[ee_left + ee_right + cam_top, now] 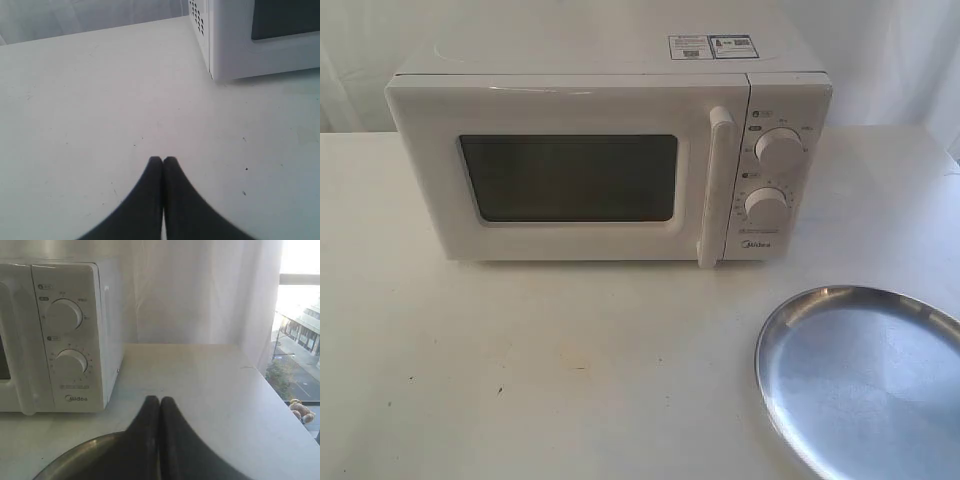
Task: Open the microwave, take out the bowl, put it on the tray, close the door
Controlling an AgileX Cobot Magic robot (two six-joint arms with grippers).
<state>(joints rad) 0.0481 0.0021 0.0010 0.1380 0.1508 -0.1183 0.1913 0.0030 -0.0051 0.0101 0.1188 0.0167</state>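
0 steps done. Microwave [605, 60] door [570, 110] shut; bowl unseen, prob. inside. Tray [865, 385] bare on tabletop [520, 370], front-right of microwave. L fingers [154, 170] & R fingers [149, 412] pressed together, holding nothing. All steps left.

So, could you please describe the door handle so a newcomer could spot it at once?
Find the white microwave on the table. On its front, the handle is the tall white bar between the dark window and the two dials. It alone is long and upright; the dials are round.
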